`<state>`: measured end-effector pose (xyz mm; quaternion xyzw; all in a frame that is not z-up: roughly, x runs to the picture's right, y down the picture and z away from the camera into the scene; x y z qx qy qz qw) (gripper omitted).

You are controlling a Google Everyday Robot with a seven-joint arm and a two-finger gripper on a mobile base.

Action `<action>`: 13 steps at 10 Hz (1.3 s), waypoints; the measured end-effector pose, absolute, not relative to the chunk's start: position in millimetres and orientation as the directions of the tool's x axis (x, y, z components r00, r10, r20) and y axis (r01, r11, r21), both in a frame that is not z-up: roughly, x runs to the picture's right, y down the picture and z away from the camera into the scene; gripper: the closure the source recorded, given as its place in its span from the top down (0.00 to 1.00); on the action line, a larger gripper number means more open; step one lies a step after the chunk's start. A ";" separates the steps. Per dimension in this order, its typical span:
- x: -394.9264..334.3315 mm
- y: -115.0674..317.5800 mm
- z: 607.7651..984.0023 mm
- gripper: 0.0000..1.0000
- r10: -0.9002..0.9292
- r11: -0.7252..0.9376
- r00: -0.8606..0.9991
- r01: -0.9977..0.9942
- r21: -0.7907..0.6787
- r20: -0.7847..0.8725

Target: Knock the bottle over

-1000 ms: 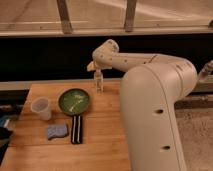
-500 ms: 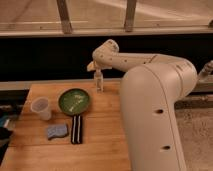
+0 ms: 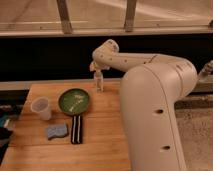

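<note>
The bottle (image 3: 99,81) is small, slim and clear, and stands upright near the far edge of the wooden table (image 3: 105,140). My gripper (image 3: 95,67) is at the end of the white arm, right above the bottle's top and seemingly touching or just over its cap. The arm reaches in from the right, and its large white body fills the right foreground.
A translucent plastic cup (image 3: 41,107) stands at the table's left. A green pan with a black striped handle lies left of the bottle. A blue sponge (image 3: 57,131) lies nearer the front. A dark wall and a window ledge run behind the table.
</note>
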<state>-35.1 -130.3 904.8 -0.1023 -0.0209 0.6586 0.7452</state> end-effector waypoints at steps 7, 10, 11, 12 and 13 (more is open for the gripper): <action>-47.5 -170.3 887.5 0.00 0.986 0.156 0.162 -0.976 -0.150 -0.034; -48.1 -170.2 886.7 0.00 0.985 0.165 0.171 -0.976 -0.145 -0.034; -45.5 -167.7 884.0 0.00 0.985 0.163 0.170 -0.977 -0.138 -0.041; -42.1 -164.0 882.7 0.00 0.984 0.161 0.169 -0.978 -0.130 -0.052; -36.9 -159.6 880.6 0.00 0.983 0.160 0.169 -0.980 -0.116 -0.070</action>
